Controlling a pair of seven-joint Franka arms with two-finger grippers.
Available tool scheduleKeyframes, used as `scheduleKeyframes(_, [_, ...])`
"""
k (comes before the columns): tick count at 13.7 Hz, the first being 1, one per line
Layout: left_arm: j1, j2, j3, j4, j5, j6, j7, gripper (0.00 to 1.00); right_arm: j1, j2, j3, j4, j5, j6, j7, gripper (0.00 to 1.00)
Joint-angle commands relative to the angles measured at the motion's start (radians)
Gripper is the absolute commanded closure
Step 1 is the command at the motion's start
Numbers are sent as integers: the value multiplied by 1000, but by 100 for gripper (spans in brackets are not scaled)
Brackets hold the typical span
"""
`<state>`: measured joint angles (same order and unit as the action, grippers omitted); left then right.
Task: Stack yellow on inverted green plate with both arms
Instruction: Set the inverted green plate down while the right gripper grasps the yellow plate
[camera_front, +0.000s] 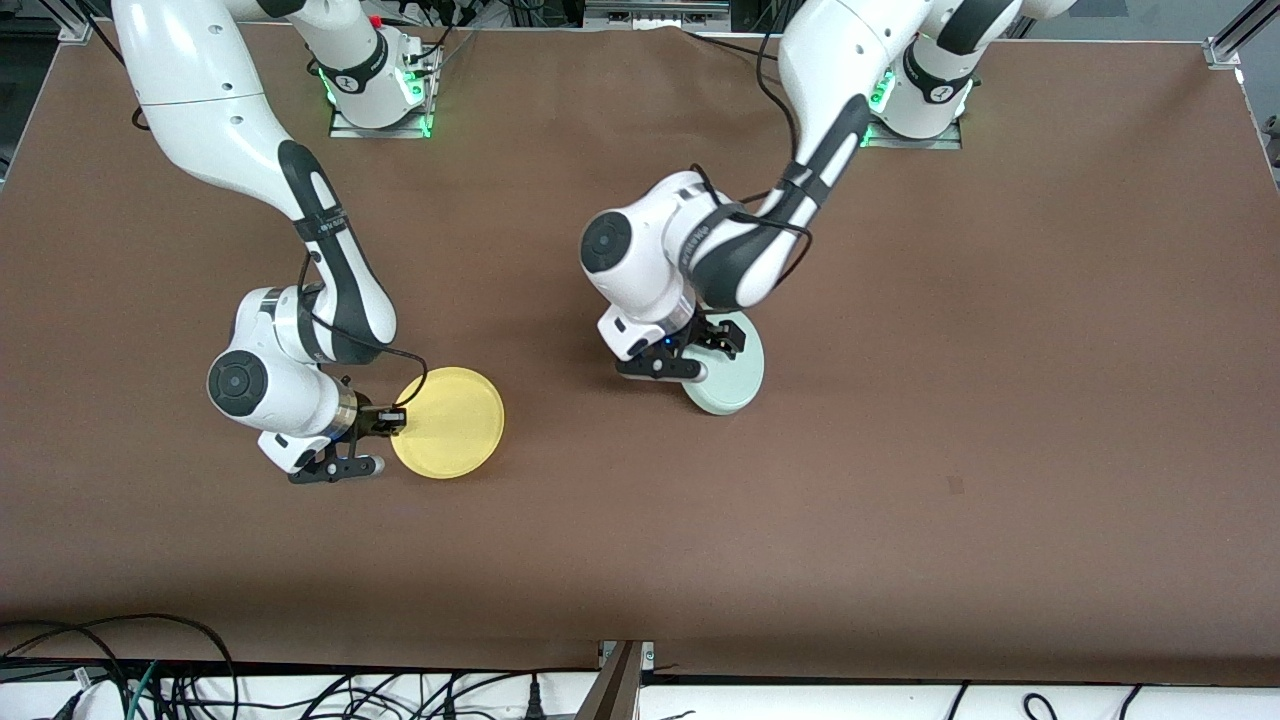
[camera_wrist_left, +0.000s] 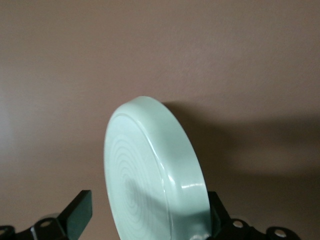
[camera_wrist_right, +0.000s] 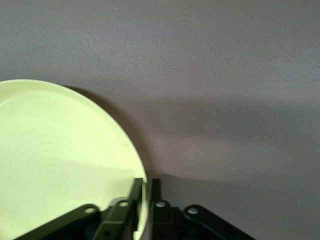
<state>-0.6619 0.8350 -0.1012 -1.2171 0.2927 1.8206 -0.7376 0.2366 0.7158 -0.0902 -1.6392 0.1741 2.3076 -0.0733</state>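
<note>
Pinching the rim of the yellow plate (camera_front: 449, 423) near the table's (camera_front: 1000, 400) middle, the right gripper (camera_front: 392, 418) is nearly shut. Toward the left arm's end, the left gripper (camera_front: 700, 352) is open around the green plate (camera_front: 735, 385) tilted on edge, one finger (camera_wrist_left: 80, 212) standing apart.
</note>
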Motion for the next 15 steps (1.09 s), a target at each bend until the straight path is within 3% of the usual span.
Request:
scheduleKeyframes(1, [59, 9, -11, -2, -90, 58, -3, 0, -2, -10, 0, 16, 16, -34, -2, 100])
scheduleKeyframes(6, [148, 16, -12, -27, -354, 193, 29, 0, -14, -15, -5, 177, 65, -247, -5, 100])
scheduleKeyframes(8, [186, -2, -9, -27, -360, 188, 35, 0, -16, -10, -6, 220, 84, -272, -6, 100])
scheduleKeyframes(10, [266, -71, -6, -21, -356, 104, 110, 0, -14, -15, -3, 228, 103, -280, -2, 100])
scheduleKeyframes(12, [358, -164, -2, -24, -356, 21, 249, 0, 0, -16, 1, 228, 191, -281, 39, 100])
scheduleKeyframes(15, [484, -282, 11, -18, -311, -157, 462, 0, 45, -16, 69, 233, 237, -263, 229, 100])
